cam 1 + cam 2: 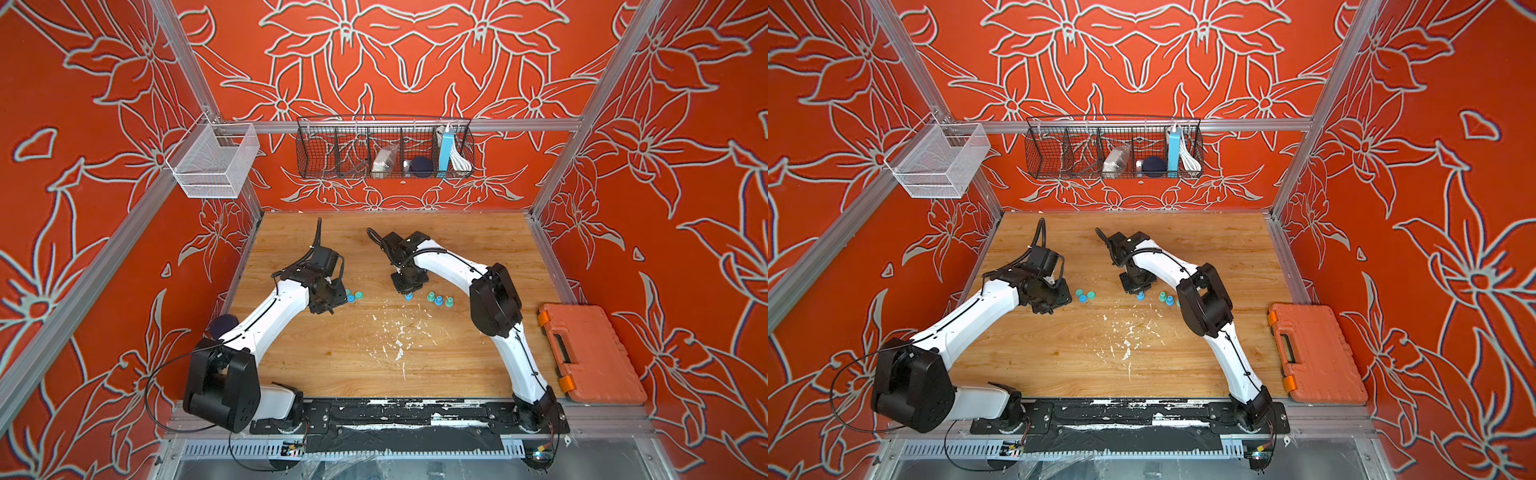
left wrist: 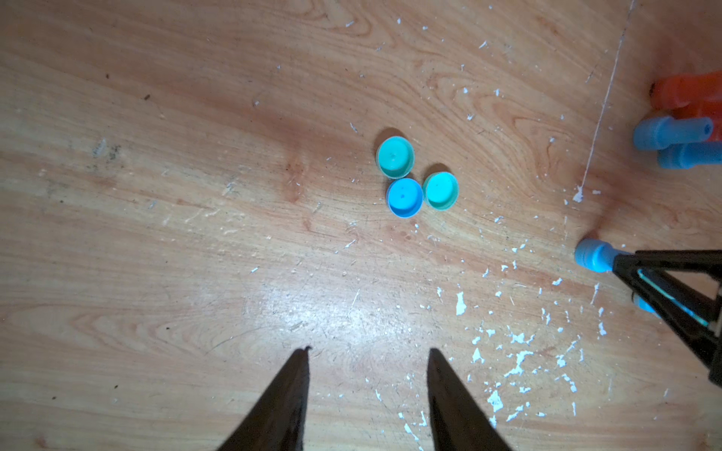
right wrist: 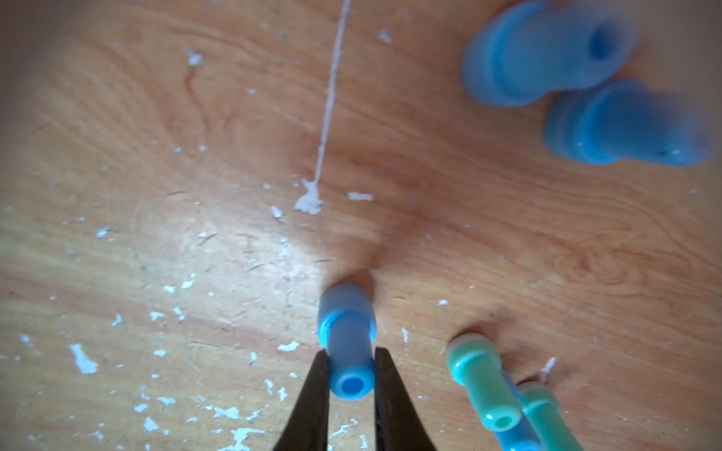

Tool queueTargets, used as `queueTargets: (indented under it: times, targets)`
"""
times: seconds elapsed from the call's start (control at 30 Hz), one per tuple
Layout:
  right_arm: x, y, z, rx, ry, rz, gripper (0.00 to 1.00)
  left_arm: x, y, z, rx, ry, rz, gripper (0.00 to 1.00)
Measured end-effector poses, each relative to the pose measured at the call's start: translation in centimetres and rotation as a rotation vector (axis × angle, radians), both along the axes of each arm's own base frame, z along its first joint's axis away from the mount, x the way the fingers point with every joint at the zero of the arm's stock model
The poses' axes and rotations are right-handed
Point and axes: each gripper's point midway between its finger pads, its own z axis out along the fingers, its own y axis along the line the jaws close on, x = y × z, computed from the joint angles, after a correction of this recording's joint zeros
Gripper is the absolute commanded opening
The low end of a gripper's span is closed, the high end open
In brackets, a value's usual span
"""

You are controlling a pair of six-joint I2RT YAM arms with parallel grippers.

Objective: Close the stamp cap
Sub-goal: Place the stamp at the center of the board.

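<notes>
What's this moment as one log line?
right claw: shut on blue stamp | left claw: open, empty | caps: loose on table

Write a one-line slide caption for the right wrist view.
Right gripper shut on the stem of a small blue plastic stamp standing on the scuffed wooden table, a green stamp nearby.

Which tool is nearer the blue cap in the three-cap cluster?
Left. The left tool hangs open just short of the blue cap, not touching it. The right tool is farther off to the side, shut on a blue stamp.
</notes>
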Motion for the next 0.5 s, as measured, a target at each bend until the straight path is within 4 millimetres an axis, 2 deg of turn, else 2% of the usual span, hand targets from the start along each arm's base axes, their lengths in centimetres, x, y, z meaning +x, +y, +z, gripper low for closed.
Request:
queueTargets:
  times: [0.5]
  targets:
    - [5.1,-6.8,-0.1,-0.025,-0.033,-0.129,0.14,0.0,0.3,0.3,0.005,-0.01,0.009,0.49]
